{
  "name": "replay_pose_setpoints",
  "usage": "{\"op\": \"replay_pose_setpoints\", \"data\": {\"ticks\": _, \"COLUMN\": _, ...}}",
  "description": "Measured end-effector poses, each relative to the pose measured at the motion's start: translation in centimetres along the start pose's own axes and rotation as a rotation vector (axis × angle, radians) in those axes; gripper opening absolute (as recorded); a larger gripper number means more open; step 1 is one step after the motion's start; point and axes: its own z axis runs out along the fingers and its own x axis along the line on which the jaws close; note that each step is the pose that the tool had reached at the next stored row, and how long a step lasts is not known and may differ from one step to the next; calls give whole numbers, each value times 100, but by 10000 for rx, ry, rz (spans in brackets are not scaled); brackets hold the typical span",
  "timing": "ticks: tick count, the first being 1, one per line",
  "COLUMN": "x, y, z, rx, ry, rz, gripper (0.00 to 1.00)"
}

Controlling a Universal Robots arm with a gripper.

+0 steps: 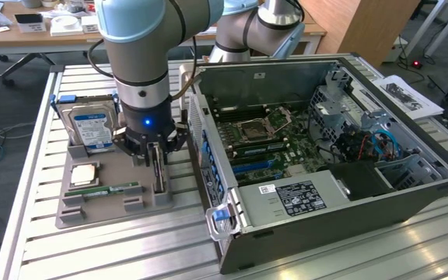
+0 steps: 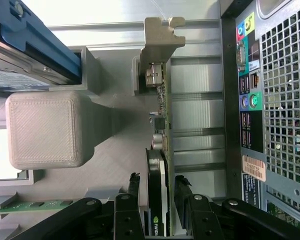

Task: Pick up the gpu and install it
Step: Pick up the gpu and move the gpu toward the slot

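The gpu (image 1: 158, 172) stands on its long edge in a slot of the grey parts tray (image 1: 100, 219), silver bracket end away from your arm's wrist. Your gripper (image 1: 156, 155) is lowered over it, straddling the card. In the wrist view its fingers (image 2: 182, 192) are apart, one on each face, with a thin gap showing on both sides, so nothing is clamped yet.

In the exterior view, a hard drive (image 1: 91, 125) stands in the tray at ten o'clock from the card. A processor (image 1: 84, 174) lies at nine o'clock and a memory stick (image 1: 114, 190) at eight. The open computer case (image 1: 340, 233) lies just beside the tray at three o'clock, its motherboard (image 1: 263, 134) exposed.

You appear to be at the pick-up step, lined up but not gripping. A sound grasp here calls for even pressure on both faces and a straight lift, so the card clears its slot without twisting.
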Motion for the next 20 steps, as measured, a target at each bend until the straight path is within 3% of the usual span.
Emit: {"op": "replay_pose_setpoints", "data": {"ticks": 20, "x": 6, "y": -25, "z": -2, "rx": -34, "ry": 2, "rz": 1, "gripper": 42}}
